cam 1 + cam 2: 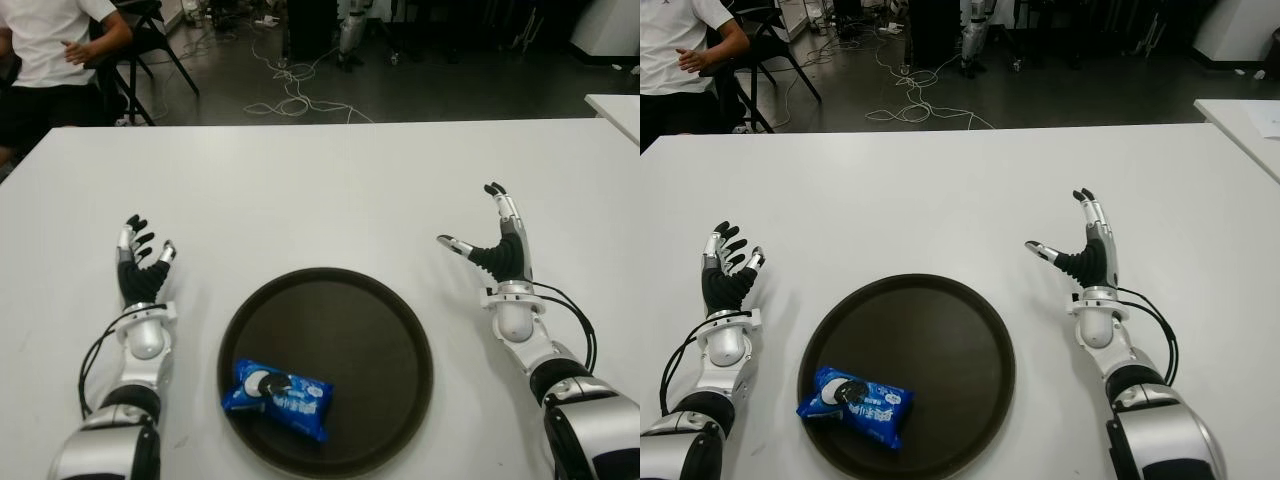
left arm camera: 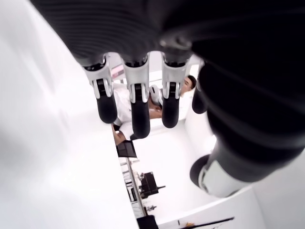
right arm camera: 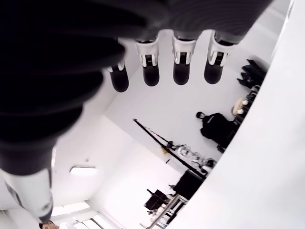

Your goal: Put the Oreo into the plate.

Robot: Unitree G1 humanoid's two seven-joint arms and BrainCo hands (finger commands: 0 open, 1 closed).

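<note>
A blue Oreo packet (image 1: 277, 395) lies inside the dark round plate (image 1: 390, 320), near its front-left rim. My left hand (image 1: 143, 262) shows to the left of the plate with its fingers spread and nothing in them. On the other side of the plate my right hand (image 1: 492, 240) is held up over the table, fingers extended, thumb out toward the plate, holding nothing. Both wrist views show only spread fingers (image 2: 138, 102) and fingertips (image 3: 183, 62) against the room.
The white table (image 1: 330, 190) stretches to its far edge. A seated person (image 1: 50, 50) is at the far left beyond it, with a chair. Cables (image 1: 295, 95) lie on the floor behind. Another white table corner (image 1: 615, 105) shows at the far right.
</note>
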